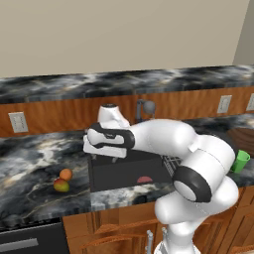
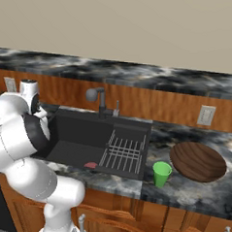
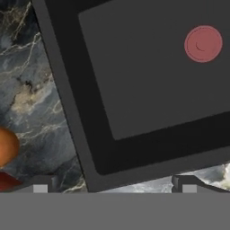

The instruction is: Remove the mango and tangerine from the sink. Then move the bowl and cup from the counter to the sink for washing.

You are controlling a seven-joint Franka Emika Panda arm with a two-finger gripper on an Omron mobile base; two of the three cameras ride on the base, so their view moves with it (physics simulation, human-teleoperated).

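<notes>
The tangerine (image 1: 66, 174) and the mango (image 1: 61, 185) lie side by side on the marble counter, left of the black sink (image 1: 124, 171). In the hand view the tangerine (image 3: 6, 146) and a red sliver of the mango (image 3: 6, 181) show at the left edge. My gripper (image 3: 114, 187) is open and holds nothing; it hangs over the sink's left front corner. The wooden bowl (image 2: 198, 161) and the green cup (image 2: 161, 173) stand on the counter right of the sink (image 2: 83, 130), far from the gripper.
A dark faucet (image 2: 100, 100) rises behind the basin. A wire rack (image 2: 125, 152) lies in the basin's right part and a red drain cover (image 3: 203, 43) sits in its floor. Wall outlets line the wooden backsplash.
</notes>
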